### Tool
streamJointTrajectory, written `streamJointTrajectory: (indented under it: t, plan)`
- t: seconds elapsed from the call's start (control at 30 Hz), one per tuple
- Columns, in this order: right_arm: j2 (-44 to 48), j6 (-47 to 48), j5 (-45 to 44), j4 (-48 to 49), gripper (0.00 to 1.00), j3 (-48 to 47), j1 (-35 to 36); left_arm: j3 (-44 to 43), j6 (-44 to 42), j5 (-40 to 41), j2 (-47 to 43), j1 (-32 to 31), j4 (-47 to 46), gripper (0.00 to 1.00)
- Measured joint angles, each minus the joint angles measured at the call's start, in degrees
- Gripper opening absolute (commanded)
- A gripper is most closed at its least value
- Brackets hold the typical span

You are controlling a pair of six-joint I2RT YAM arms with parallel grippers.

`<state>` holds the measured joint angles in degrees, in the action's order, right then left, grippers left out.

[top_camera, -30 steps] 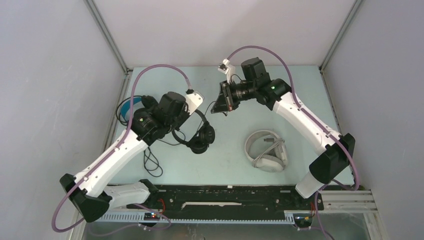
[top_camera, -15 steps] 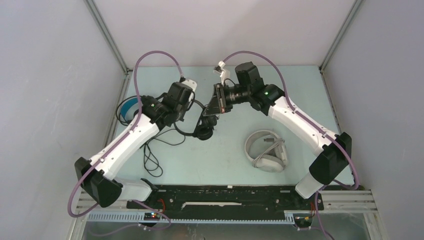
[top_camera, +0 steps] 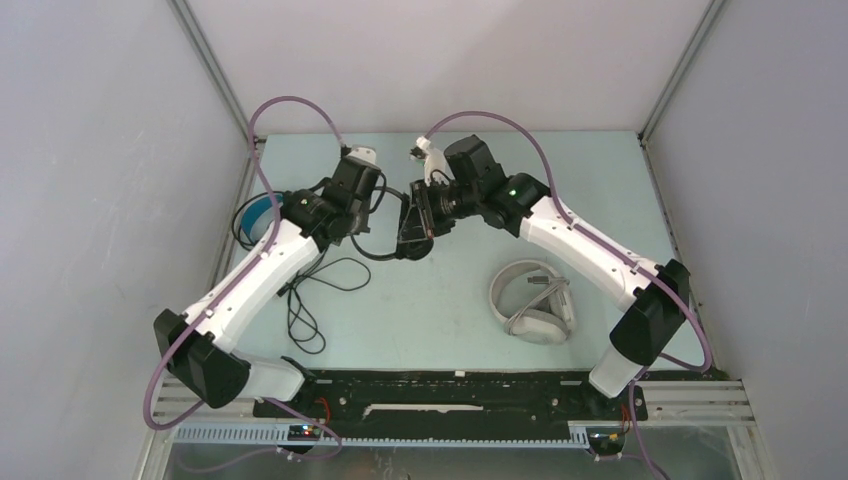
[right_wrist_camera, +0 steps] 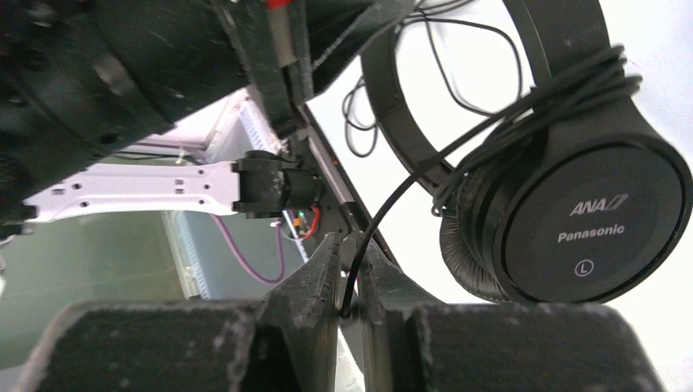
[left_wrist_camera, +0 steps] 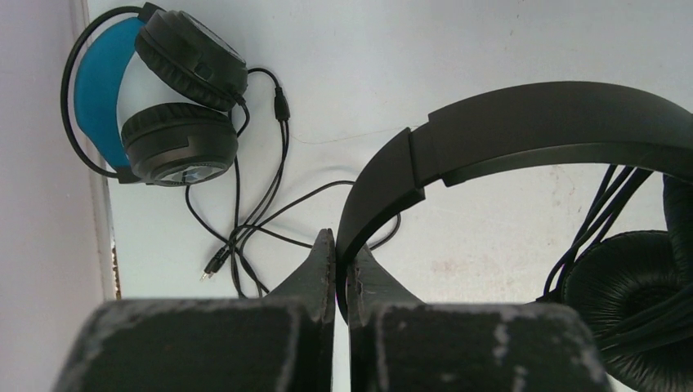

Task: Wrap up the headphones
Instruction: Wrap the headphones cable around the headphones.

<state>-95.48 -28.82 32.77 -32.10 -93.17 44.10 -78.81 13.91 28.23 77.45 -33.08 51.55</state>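
Observation:
The thin black on-ear headphones (top_camera: pixel 411 240) hang above the table between my two grippers. My left gripper (left_wrist_camera: pixel 342 245) is shut on the middle of their headband (left_wrist_camera: pixel 523 122); from above it (top_camera: pixel 384 222) sits just left of them. Several turns of their thin black cable (right_wrist_camera: pixel 392 204) lie round the headband by the ear cup (right_wrist_camera: pixel 588 220). One strand runs down between the fingers of my right gripper (right_wrist_camera: pixel 350 249), whose jaws stand slightly apart around it. That gripper (top_camera: pixel 416 226) is right beside the ear cups.
The bulky black headphones with blue lining (left_wrist_camera: pixel 176 98) lie at the table's left edge (top_camera: pixel 258 215), their black cable (top_camera: pixel 305 310) trailing loose toward the front. The white over-ear headphones (top_camera: pixel 532 300) lie at the right, under my right arm.
Both grippers have moved closer together, lowering the hanging black on-ear headphones slightly. My right gripper's jaws have parted a little around the cable.

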Motion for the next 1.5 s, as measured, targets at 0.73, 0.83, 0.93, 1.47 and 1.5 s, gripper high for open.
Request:
streamJointTrajectory:
  t: [0.73,0.83,0.93,1.47,1.5]
  plan:
    - [1.55,2.49,-10.56,1.42,0.0,2.78,2.73,0.02,7.8,-5.33,-5.07,2.89,-2.58,0.0]
    - [1.95,2.93,-12.7,2.84,0.0,3.78,2.73,0.02,8.61,-6.58,-5.92,3.23,-2.56,0.0]
    - [2.29,3.23,-13.86,4.59,0.07,5.11,2.73,0.02,9.2,-7.87,-6.64,3.43,-2.51,0.0]
    - [6.51,5.55,-21.31,7.41,0.13,7.54,5.11,0.02,10.67,-10.54,-7.39,3.58,-2.62,0.0]
    - [6.82,5.77,-21.53,7.39,0.13,7.54,5.2,0.02,10.67,-10.62,-7.39,3.58,-2.62,0.0]
